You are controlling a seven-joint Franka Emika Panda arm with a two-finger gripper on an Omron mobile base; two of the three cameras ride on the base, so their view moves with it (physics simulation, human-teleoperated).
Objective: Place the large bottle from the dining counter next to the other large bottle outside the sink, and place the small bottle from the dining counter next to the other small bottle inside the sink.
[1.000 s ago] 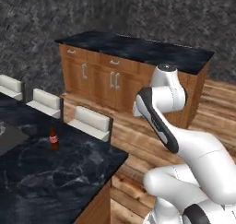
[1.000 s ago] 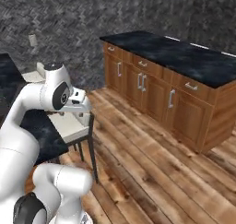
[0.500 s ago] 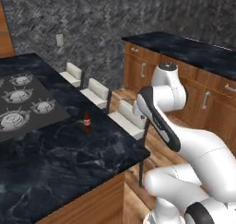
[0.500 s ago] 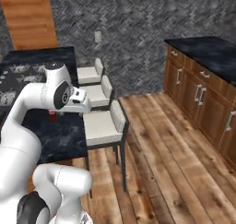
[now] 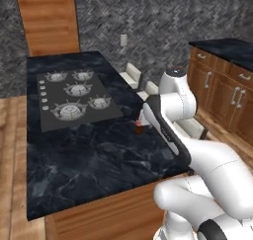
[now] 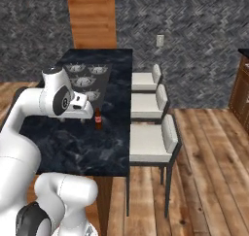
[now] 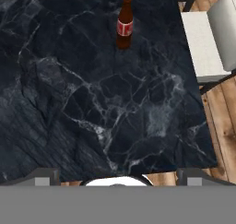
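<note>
One brown bottle (image 7: 124, 24) with a red label stands upright on the black marble dining counter (image 7: 92, 103), close to its stool-side edge. It is also the bottle (image 5: 139, 128) beside my forearm and the bottle (image 6: 98, 118) just right of my hand. Whether it is the large bottle or the small bottle I cannot tell. My gripper (image 7: 118, 178) hovers above the counter, well short of the bottle, open, its fingertips (image 7: 44, 177) far apart with nothing between them. The sink is out of view.
A grey cooktop (image 5: 74, 93) with several burners is set into the counter's far half. Three white stools (image 6: 148, 143) line the counter's right side over a wooden floor. Dark-topped wooden cabinets (image 5: 225, 86) stand at the far right.
The whole picture has shifted: the base has driven and turned, so the counter with the cooktop and bottle now lies in front. The arm keeps its pose and the gripper stays open.
</note>
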